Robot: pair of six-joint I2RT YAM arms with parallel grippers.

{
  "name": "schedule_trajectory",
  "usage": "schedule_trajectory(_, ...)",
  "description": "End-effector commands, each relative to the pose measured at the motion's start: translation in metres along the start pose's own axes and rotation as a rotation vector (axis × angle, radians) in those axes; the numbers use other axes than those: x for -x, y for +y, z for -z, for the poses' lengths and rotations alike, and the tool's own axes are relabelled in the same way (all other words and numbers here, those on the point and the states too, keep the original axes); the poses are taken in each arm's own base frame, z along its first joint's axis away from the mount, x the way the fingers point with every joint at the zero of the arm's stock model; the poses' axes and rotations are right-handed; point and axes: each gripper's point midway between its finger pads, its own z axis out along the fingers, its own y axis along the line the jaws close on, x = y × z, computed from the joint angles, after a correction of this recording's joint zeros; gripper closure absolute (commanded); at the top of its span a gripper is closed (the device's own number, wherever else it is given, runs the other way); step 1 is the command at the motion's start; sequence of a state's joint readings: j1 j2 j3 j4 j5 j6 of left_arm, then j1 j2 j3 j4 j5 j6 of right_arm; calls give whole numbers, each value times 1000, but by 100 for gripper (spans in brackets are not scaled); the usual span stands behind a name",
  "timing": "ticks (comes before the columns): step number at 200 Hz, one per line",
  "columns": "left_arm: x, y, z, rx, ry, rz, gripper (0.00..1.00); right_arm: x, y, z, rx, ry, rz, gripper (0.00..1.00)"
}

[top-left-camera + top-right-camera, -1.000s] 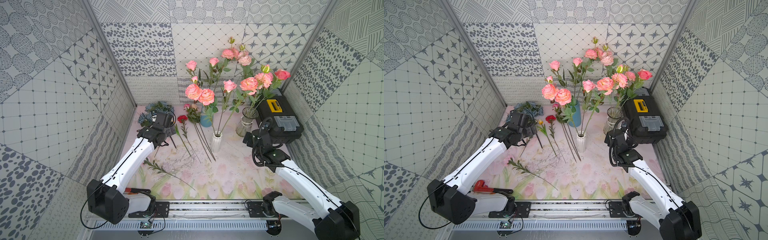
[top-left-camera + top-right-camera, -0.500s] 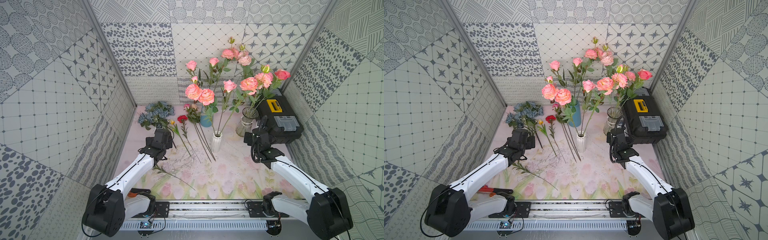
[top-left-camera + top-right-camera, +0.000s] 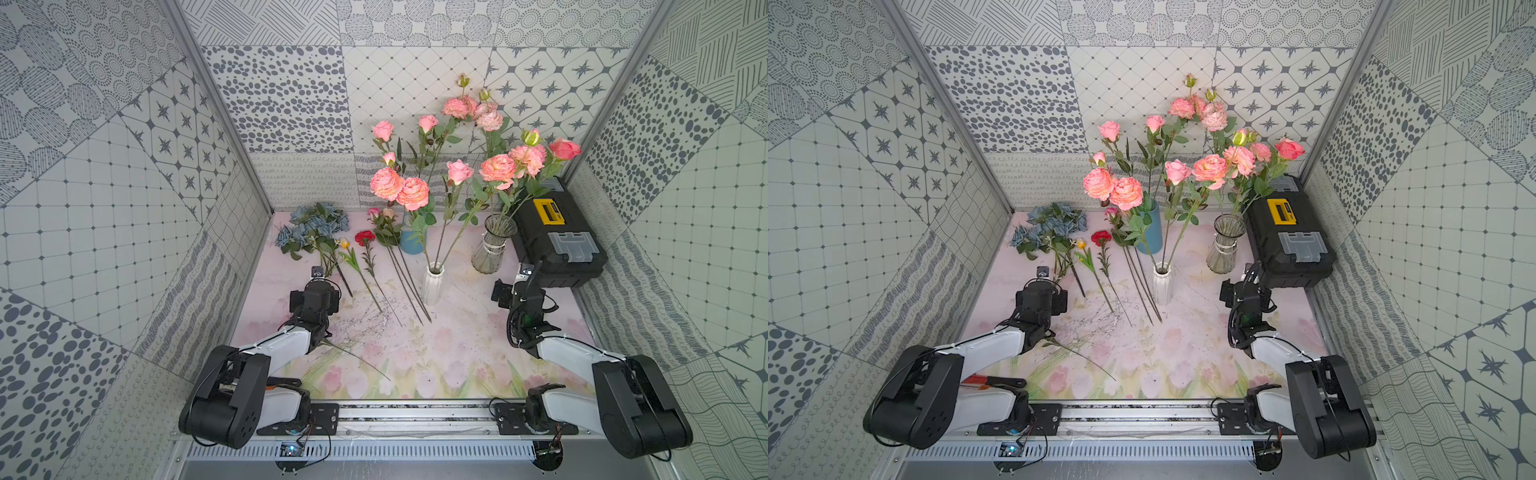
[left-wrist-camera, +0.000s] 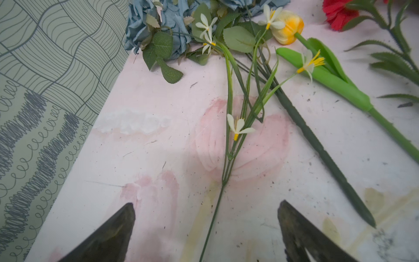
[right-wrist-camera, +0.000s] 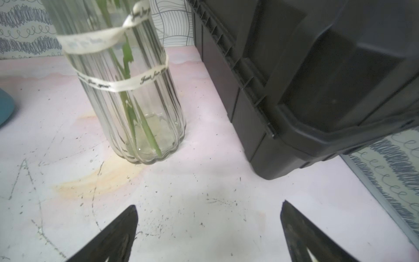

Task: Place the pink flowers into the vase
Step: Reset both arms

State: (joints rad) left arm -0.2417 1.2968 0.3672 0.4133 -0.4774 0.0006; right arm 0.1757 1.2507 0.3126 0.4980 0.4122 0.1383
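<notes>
— Where are the pink flowers (image 3: pixel 399 189)?
— Mostly upright in vases (image 3: pixel 492 245) by the tabletop's (image 3: pixel 415 357) far edge. A few lie flat beside the white vase (image 3: pixel 432 284), probably yet to go in.
— Claws?
— Left claw (image 4: pixel 206 203) and right claw (image 5: pixel 208 206) both gape, empty.

Floral mat (image 3: pixel 415 357) with vases (image 3: pixel 432 286), toolbox (image 3: pixel 557 245), stems (image 4: pixel 317 146)

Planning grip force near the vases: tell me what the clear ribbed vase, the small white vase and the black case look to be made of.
Clear ribbed vase: likely glass, glossy and see-through; stems show inside. Small white vase: probably ceramic or plastic, matte, fluted, opaque. Black case: moulded plastic, dull finish, ribbed edge, yellow handle.
</notes>
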Motion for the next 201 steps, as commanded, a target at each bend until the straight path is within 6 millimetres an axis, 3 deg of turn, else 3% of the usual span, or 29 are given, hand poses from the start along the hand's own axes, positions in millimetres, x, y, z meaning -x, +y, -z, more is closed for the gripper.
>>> schedule_trajectory(1, 44, 2, 2, -14, -212, 44, 2, 41, 8, 3, 53, -190, -67, 2)
schedule_trajectory(34, 52, -2, 1, -30, -269, 32, 2, 44, 4, 9, 47, -242, -43, 2)
schedule_trajectory(63, 43, 6, 3, -6, -209, 110, 2, 43, -6, 12, 19, -256, -38, 2)
schedule_trajectory(111, 48, 9, 9, 2, -289, 60, 2, 45, -1, 10, 39, -297, -37, 2)
schedule_trajectory(148, 55, -3, -6, -40, -357, 20, 2, 43, -5, 10, 24, -333, -44, 2)
schedule_trajectory(158, 49, -7, -14, -43, -345, 7, 2, 41, -6, 9, 13, -341, -53, 2)
schedule_trajectory(201, 37, -7, -16, -80, -373, 49, 2, 34, 0, 7, 49, -354, -29, 2)
